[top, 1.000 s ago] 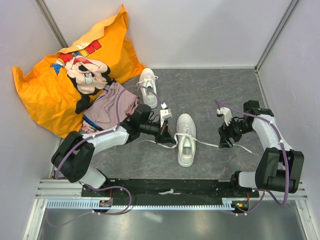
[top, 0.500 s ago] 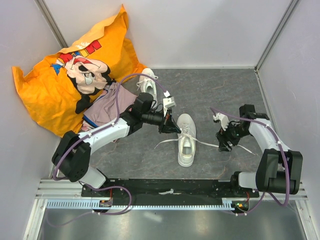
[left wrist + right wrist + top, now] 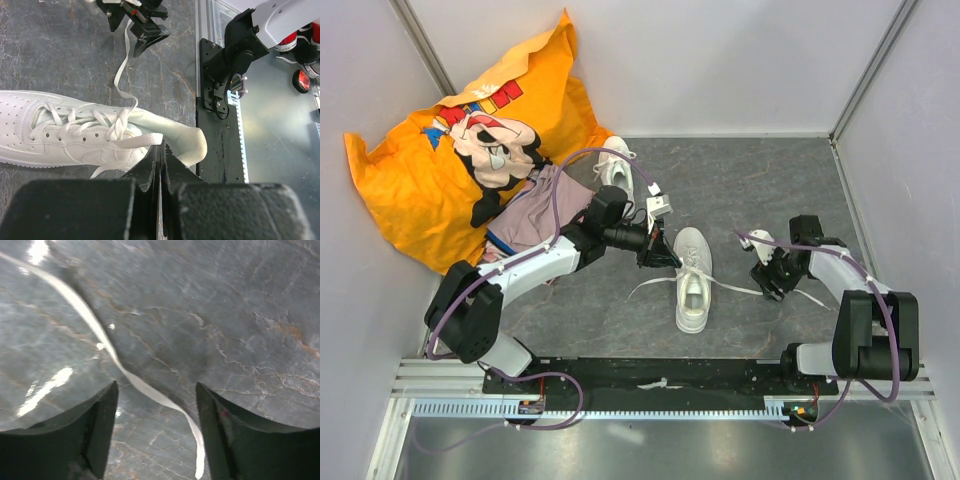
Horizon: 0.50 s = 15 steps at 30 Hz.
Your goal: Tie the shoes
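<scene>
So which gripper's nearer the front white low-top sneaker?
Left. The left gripper sits beside the sneaker, shut on its white lace; the right gripper is open, apart on the other side.

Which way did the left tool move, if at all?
Yes. The left tool, pinching a white lace, slid along the nearer white low-top sneaker, from beside its middle toward its toe.

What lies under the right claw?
A white lace runs across the grey table under the open right claw, between its fingers. The fingers cover the table beside it.
</scene>
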Tool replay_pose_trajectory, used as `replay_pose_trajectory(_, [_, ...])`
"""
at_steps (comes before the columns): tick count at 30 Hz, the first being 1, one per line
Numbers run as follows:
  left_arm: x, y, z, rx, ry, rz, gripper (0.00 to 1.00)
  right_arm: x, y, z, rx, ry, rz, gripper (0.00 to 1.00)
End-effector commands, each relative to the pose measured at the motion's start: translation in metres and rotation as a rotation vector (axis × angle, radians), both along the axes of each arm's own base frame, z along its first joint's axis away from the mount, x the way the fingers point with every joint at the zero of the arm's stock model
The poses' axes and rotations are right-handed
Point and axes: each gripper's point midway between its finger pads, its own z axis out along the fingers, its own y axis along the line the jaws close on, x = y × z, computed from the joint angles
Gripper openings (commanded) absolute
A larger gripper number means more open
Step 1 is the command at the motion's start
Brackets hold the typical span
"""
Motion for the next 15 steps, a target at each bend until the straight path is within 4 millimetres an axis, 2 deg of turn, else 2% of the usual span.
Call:
replay_pose_trajectory(1, [0.0, -0.002, 0.001, -0.013, -0.034, -0.021, 0.02, 0.0, -0.014, -0.016, -0.083, 0.008, -0.013, 0.67])
replay_pose_trajectory(2, [0.001, -0.002, 0.001, -0.014, -0.038, -0.022, 0.02, -0.003, -0.015, -0.019, -0.091, 0.017, -0.007, 0.62])
replay_pose_trajectory(4, [0.001, -0.003, 0.002, -0.016, -0.042, -0.024, 0.02, -0.012, -0.017, -0.024, -0.108, 0.039, 0.016, 0.59])
replay_pose_trajectory(5, [0.001, -0.002, 0.002, -0.017, -0.043, -0.024, 0.02, -0.013, -0.018, -0.025, -0.115, 0.04, 0.025, 0.52])
replay_pose_trajectory(7, [0.001, -0.002, 0.003, -0.018, -0.047, -0.025, 0.02, -0.014, -0.018, -0.024, -0.119, 0.041, 0.03, 0.37])
replay_pose_trajectory(8, [0.001, -0.002, 0.002, -0.018, -0.048, -0.027, 0.02, -0.013, -0.018, -0.023, -0.116, 0.041, 0.019, 0.21])
replay_pose_trajectory(10, [0.0, -0.002, 0.003, -0.019, -0.052, -0.031, 0.02, -0.003, -0.013, -0.013, -0.086, 0.017, -0.006, 0.01])
replay_pose_trajectory(11, [0.0, -0.001, 0.002, -0.019, -0.058, -0.033, 0.02, 0.004, -0.01, -0.006, -0.065, 0.004, -0.021, 0.0])
replay_pose_trajectory(12, [0.0, -0.001, 0.002, -0.019, -0.061, -0.034, 0.02, 0.021, -0.005, 0.014, -0.03, -0.028, -0.067, 0.0])
replay_pose_trajectory(14, [-0.001, -0.001, 0.002, -0.02, -0.068, -0.037, 0.02, 0.04, 0.015, 0.043, 0.09, -0.068, -0.078, 0.0])
replay_pose_trajectory(15, [-0.001, -0.001, 0.002, -0.021, -0.07, -0.037, 0.02, 0.064, 0.021, 0.076, 0.143, -0.127, -0.118, 0.0])
